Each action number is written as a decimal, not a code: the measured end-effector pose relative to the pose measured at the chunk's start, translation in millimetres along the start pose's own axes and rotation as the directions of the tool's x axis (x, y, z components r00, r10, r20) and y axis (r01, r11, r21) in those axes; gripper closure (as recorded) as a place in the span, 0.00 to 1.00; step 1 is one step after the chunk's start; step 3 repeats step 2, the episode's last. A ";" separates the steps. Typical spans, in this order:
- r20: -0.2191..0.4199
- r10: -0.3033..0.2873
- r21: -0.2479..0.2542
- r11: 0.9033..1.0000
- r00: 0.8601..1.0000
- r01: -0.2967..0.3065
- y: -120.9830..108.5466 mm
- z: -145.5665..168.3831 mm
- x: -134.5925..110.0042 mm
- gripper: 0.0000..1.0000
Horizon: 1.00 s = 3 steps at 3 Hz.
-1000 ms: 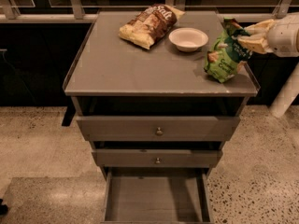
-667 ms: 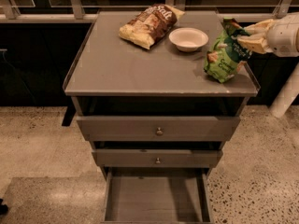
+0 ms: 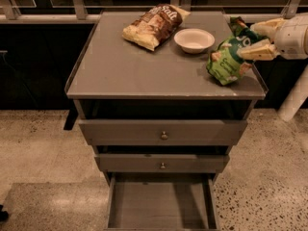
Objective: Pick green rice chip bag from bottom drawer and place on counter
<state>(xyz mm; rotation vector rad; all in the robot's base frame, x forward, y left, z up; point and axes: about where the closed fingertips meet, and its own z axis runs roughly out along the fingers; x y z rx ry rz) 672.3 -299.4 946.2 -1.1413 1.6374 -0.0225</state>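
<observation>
The green rice chip bag [image 3: 225,61] lies crinkled on the counter [image 3: 144,66] near its right edge, its dark top pointing up and right. My gripper [image 3: 248,41] reaches in from the right above the counter. Its cream fingers [image 3: 257,52] stand apart, one on each side of the bag's top, and the bag rests on the counter. The bottom drawer [image 3: 161,206] is pulled out below the two upper drawers, and the part of its tray I can see holds nothing.
A brown-and-cream chip bag [image 3: 153,25] and a white bowl [image 3: 194,40] sit at the back of the counter. The two upper drawers [image 3: 163,134] are closed. A white post [image 3: 293,97] stands at the right, and a speckled floor surrounds the cabinet.
</observation>
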 end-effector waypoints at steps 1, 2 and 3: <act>0.000 0.000 0.000 1.000 1.000 0.000 0.0 0.1 0.0 0.00; 0.000 0.000 0.000 1.000 1.000 0.000 0.1 0.1 0.0 0.00; 0.000 0.000 0.000 1.000 1.000 0.000 0.1 0.1 0.0 0.00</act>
